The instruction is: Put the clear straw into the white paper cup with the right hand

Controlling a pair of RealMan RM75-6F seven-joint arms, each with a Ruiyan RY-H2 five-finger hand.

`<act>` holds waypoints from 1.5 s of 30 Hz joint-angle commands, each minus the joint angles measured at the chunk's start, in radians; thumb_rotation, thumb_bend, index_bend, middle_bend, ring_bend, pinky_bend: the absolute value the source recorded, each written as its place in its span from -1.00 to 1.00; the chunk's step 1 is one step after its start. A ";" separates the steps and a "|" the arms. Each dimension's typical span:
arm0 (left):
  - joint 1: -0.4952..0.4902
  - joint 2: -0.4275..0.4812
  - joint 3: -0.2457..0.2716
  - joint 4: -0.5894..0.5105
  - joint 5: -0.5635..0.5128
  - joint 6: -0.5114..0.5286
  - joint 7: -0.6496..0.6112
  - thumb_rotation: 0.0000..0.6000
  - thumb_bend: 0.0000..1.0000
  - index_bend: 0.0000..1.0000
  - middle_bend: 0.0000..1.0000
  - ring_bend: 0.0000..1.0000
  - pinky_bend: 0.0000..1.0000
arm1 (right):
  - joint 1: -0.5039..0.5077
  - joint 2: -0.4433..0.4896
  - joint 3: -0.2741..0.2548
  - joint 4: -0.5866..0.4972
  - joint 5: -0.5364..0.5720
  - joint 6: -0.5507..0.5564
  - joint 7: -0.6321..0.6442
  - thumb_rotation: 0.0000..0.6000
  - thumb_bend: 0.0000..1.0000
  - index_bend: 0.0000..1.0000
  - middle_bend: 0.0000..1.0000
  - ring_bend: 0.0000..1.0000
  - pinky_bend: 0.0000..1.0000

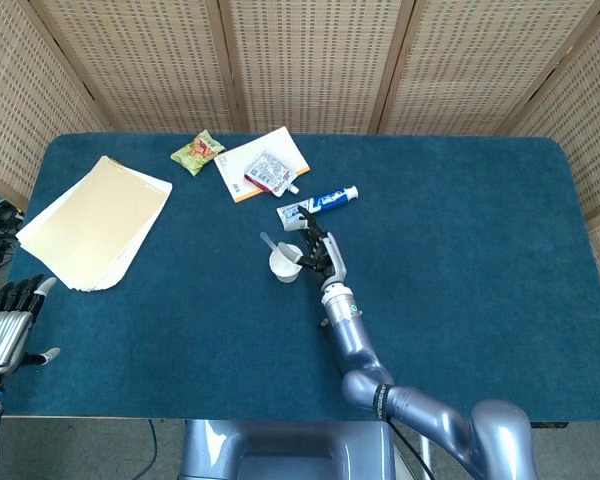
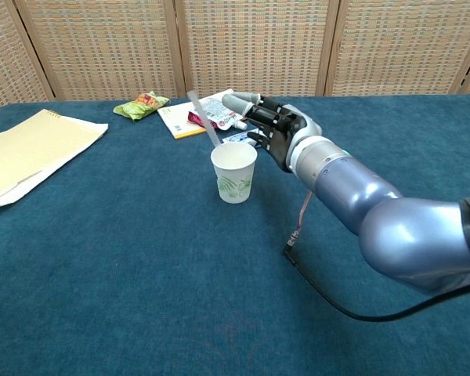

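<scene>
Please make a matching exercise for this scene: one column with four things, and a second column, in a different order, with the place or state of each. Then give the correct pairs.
Things:
1. clear straw
2. right hand
3. toothpaste tube
4. left hand

Places or states:
A. at the near left table edge, holding nothing
B. lying flat behind the white paper cup
C. leaning in the cup, tilted left
D. fingers spread beside the cup, holding nothing

Pairs: 1-C, 2-D, 3-B, 4-A

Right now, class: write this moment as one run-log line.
clear straw: in white paper cup, leaning | right hand: open beside cup | left hand: idle
</scene>
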 commanded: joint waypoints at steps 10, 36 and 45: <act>0.000 0.001 0.001 -0.003 0.003 0.002 0.001 1.00 -0.83 -1.00 -1.00 -1.00 -1.00 | -0.017 0.023 -0.010 -0.029 -0.008 0.007 -0.003 1.00 -0.23 -0.12 -0.81 -1.00 -1.00; 0.021 -0.003 -0.008 -0.031 0.036 0.092 0.038 1.00 -0.83 -1.00 -1.00 -1.00 -1.00 | -0.361 0.619 -0.293 -0.249 -0.176 0.102 -0.461 1.00 -0.49 -0.53 -1.00 -1.00 -1.00; 0.029 -0.021 0.000 -0.039 0.066 0.125 0.084 1.00 -0.83 -1.00 -1.00 -1.00 -1.00 | -0.515 0.759 -0.434 -0.316 -0.195 0.274 -0.914 1.00 -0.52 -0.71 -1.00 -1.00 -1.00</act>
